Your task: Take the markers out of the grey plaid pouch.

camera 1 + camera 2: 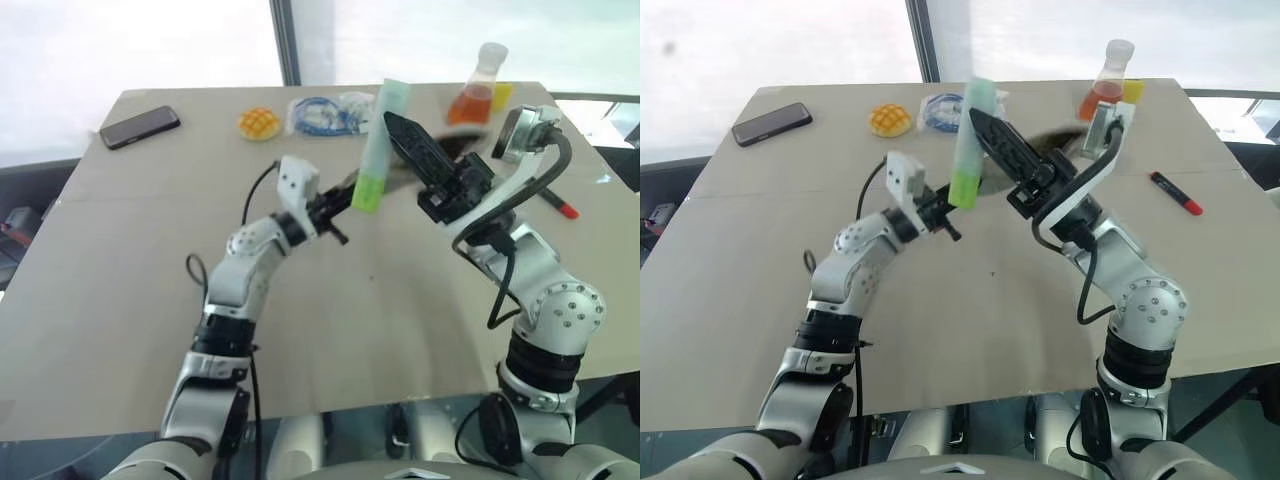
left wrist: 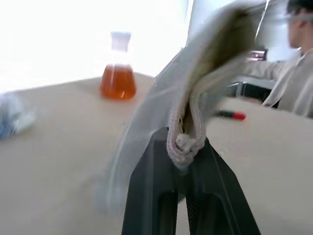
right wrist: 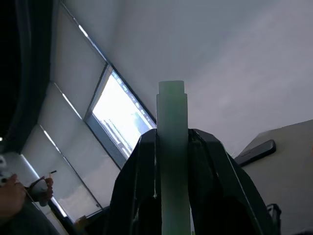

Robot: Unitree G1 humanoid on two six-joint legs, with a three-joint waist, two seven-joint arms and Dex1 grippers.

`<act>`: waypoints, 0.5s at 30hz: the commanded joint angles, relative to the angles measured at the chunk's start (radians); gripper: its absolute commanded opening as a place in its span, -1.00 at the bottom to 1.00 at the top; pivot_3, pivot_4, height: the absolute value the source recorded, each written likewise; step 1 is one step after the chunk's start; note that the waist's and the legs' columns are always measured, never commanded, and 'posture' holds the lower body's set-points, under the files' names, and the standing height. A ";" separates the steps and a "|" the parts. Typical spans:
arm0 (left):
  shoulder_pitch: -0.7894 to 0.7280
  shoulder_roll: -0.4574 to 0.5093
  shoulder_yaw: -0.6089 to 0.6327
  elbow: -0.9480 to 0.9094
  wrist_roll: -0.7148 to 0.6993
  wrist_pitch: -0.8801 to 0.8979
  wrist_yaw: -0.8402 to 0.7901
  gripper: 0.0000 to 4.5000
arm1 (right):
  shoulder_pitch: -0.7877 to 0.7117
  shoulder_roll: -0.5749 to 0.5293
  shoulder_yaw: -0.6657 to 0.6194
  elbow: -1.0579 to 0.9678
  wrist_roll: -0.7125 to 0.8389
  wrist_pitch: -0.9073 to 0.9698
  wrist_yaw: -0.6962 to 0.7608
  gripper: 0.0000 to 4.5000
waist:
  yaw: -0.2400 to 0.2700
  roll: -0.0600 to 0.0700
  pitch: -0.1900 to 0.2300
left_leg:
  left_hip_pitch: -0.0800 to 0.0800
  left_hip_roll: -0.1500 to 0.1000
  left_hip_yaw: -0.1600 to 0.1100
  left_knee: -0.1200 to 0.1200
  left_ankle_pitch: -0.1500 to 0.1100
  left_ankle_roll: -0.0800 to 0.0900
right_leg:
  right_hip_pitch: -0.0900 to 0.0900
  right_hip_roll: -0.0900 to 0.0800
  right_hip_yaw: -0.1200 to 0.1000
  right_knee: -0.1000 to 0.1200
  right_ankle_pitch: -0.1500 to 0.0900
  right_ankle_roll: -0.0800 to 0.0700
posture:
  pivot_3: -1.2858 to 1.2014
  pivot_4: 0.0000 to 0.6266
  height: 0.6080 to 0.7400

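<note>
Left gripper [image 2: 188, 161] clamped on a fold of the grey plaid pouch [image 2: 195, 105], lifted off the table [image 1: 150, 260], with the pouch hanging blurred just beyond the fingertips. Just right of it, light green marker [image 1: 378, 150] standing nearly upright, pinched between the fingers [image 3: 142, 186] of the raised right gripper [image 3: 172, 147], paler end upward. Further right and well beyond that gripper, red marker [image 1: 1177, 193] lying flat on the table, near the flask of orange liquid [image 1: 1105, 82].

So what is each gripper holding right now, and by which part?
Left gripper pinches the grey plaid pouch at its fabric edge. Right gripper clamps the light green marker along its barrel.
</note>
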 commanded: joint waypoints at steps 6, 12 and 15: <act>-0.022 0.016 -0.011 -0.066 0.034 0.029 0.026 -1.00 | -0.046 -0.191 -0.022 -0.032 -0.015 -0.055 -0.024 -0.89 | -0.003 0.000 0.000 | 0.000 0.000 0.001 0.000 0.000 0.000 | 0.000 0.000 0.001 0.000 0.000 0.000 | 0.03 -0.52 1.00; 0.070 0.105 0.030 -0.013 0.047 -0.052 -0.045 -1.00 | 0.165 -0.675 -0.098 -0.102 -0.287 0.026 0.048 -0.89 | 0.004 0.001 0.001 | -0.001 0.000 0.001 -0.001 0.000 0.000 | -0.001 0.000 0.001 -0.002 0.000 0.000 | 0.03 -0.52 1.00; 0.101 0.133 0.042 0.028 0.063 -0.104 -0.066 -1.00 | 0.311 -0.877 -0.040 -0.003 -0.527 -0.004 0.132 -0.89 | 0.004 0.001 0.001 | -0.001 0.000 0.002 -0.001 0.000 0.001 | -0.001 -0.001 0.001 -0.003 -0.002 0.001 | 0.03 -0.52 1.00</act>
